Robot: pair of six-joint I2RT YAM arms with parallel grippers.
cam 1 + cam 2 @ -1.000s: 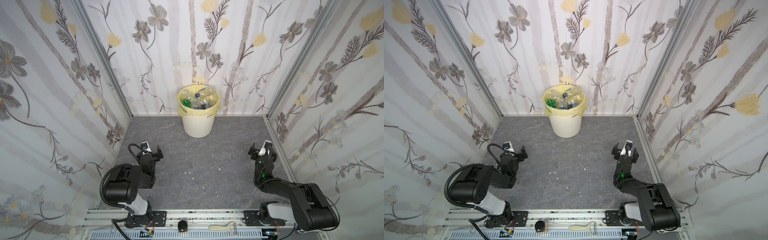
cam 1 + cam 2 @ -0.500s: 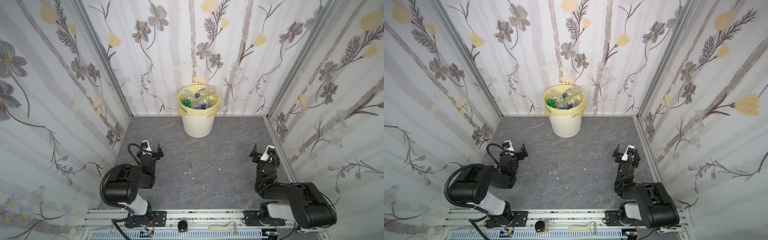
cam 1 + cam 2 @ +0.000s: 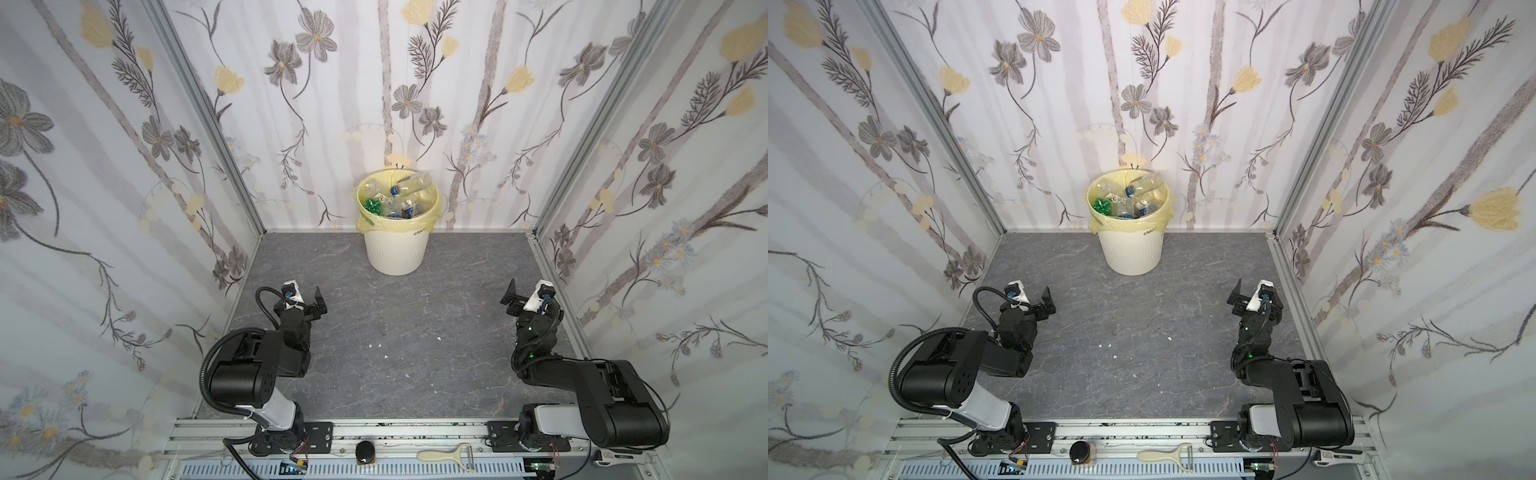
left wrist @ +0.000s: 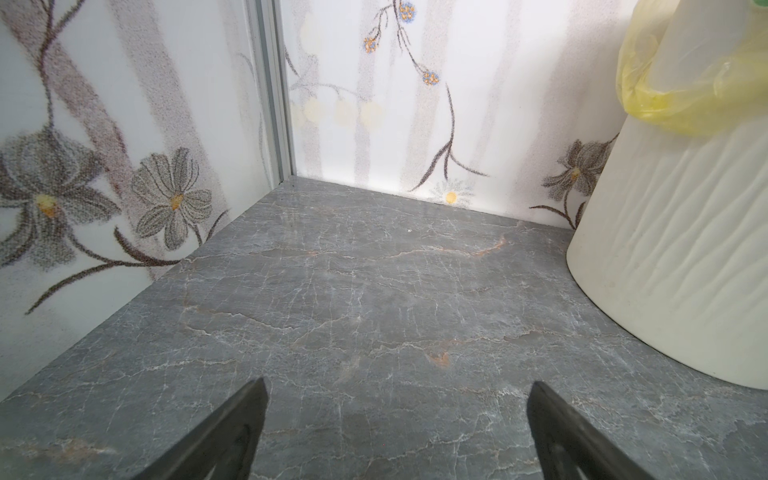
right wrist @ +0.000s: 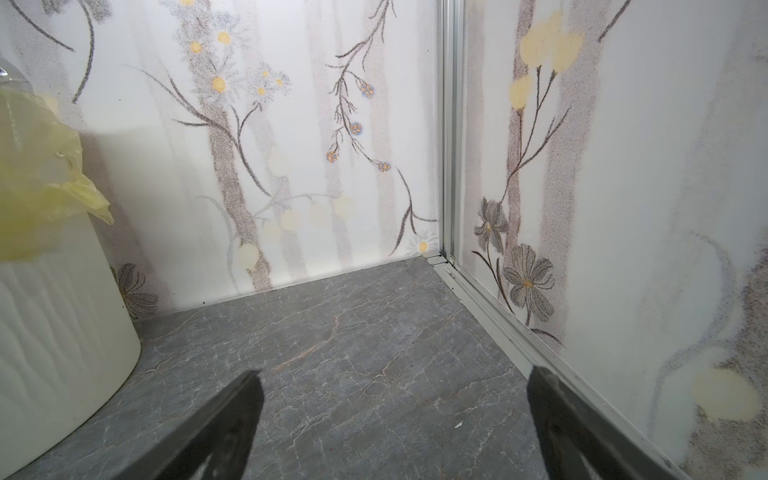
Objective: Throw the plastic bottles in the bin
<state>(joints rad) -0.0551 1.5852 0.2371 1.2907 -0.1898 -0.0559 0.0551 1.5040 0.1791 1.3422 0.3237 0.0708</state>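
Plastic bottles (image 3: 395, 199) are seen piled in the bin (image 3: 395, 253) at the far edge of the tabletop (image 3: 415, 374); none is seen elsewhere. Left gripper (image 4: 397, 395) and right gripper (image 5: 395, 382): jaws spread apart, nothing held. Task judged essentially complete.

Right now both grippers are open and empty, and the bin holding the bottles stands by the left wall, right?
No. The bin holding the bottles stands at the back wall, midway between the side walls, as both top views show. The left gripper and right gripper are open and empty.
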